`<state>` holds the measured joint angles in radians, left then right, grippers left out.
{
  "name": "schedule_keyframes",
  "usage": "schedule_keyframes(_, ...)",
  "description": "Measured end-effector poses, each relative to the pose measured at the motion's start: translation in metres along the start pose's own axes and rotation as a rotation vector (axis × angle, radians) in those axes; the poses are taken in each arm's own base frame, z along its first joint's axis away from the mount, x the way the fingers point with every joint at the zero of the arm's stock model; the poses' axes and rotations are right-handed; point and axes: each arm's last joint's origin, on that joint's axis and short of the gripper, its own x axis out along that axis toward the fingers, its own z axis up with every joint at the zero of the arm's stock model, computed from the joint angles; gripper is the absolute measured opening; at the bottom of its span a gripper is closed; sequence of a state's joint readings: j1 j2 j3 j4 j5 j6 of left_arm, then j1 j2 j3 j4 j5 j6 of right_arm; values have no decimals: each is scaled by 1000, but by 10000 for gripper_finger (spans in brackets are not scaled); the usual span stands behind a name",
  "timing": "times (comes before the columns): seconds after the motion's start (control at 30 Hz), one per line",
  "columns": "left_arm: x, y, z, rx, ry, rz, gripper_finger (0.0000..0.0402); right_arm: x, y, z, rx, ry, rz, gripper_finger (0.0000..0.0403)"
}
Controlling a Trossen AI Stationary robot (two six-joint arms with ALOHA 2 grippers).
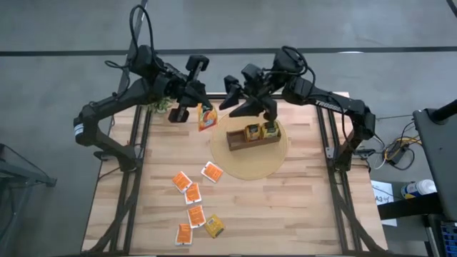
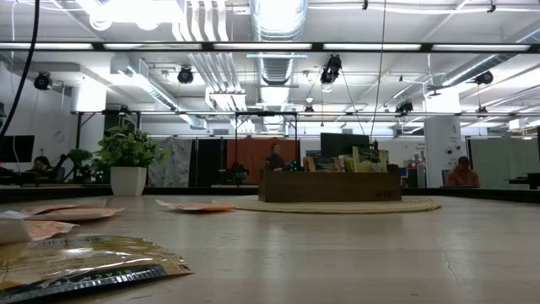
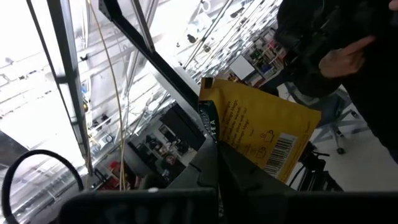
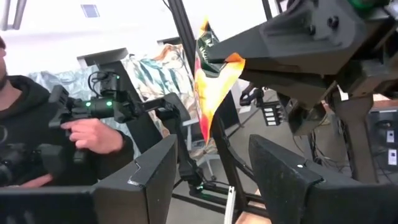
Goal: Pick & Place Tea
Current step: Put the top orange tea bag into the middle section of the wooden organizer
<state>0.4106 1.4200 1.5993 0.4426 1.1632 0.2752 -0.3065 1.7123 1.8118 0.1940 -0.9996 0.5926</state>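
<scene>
High view: left gripper (image 1: 202, 108) jaws pinch a tea sachet (image 1: 207, 118); right gripper (image 1: 239, 96) jaws spread.

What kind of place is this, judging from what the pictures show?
Probably a large open robotics lab or workshop. Exposed ducts run under a high ceiling, the two arms work at a wooden table on a grey concrete floor, and a person in the right wrist view grips a handheld control device.
</scene>
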Motion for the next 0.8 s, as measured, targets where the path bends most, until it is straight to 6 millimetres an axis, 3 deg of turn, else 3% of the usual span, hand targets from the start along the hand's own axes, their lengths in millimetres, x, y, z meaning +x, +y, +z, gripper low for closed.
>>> schedule_keyframes(0.2,-6,3,-2,1,20,13,0,7,2,-3,10,1,16,196)
schedule_keyframes(0.6,-7,2,-6,-38,39,12,0,15,-15,-11,45,-23,6,196)
schedule_keyframes(0.8,-7,2,-9,-41,55,15,0,17,-9,-7,14,-51,35,196)
